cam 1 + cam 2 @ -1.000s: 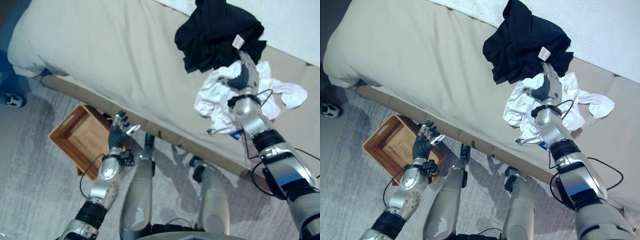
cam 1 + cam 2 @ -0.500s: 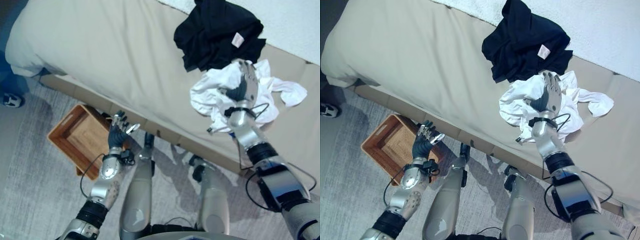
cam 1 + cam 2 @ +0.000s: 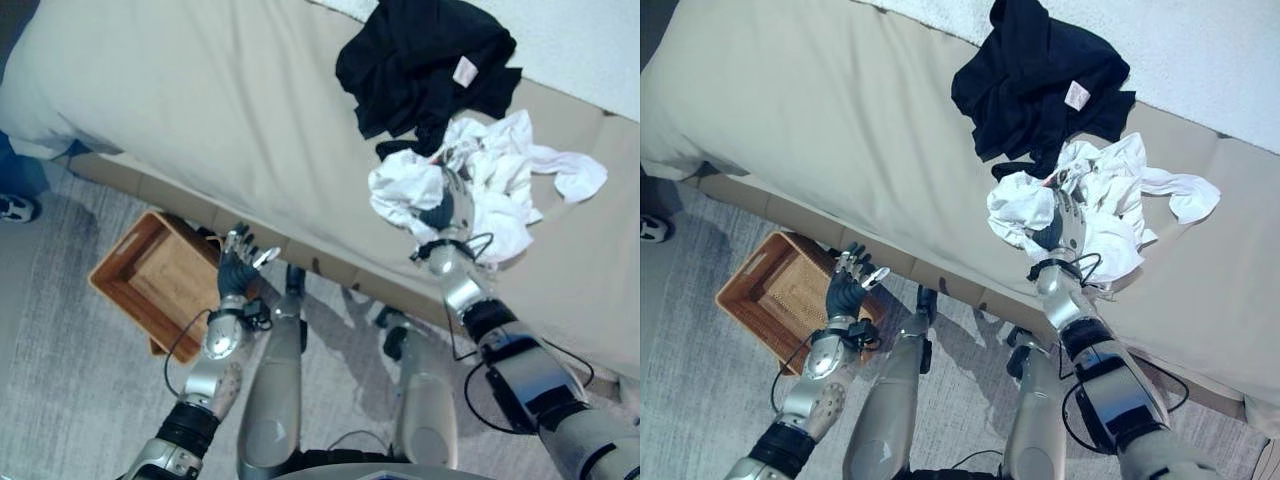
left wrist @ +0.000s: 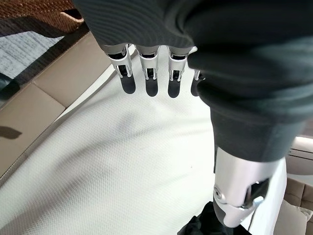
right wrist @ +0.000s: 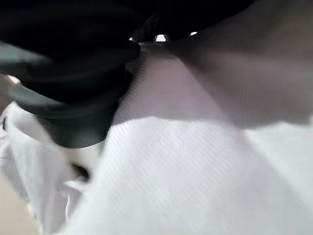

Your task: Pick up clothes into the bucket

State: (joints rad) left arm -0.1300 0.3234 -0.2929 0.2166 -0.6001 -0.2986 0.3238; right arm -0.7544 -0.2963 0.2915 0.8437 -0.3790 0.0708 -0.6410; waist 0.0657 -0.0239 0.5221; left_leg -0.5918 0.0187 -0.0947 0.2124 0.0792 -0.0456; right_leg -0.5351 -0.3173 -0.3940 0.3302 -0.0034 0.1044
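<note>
Bed (image 3: 200, 110) carrying a black garment (image 3: 420, 60) and, touching it, a white garment (image 3: 480, 185). Woven basket (image 3: 150, 285) on the floor beside the bed, empty. Right hand (image 3: 1068, 222) buried in the white cloth, grip indiscernible; left hand (image 3: 237, 268), fingers relaxed, idle beside the basket

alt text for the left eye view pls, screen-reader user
The robot's right hand rests on a crumpled white garment on a beige bed, beside a black garment. Its left hand hangs open over the floor by a wooden bucket.
</note>
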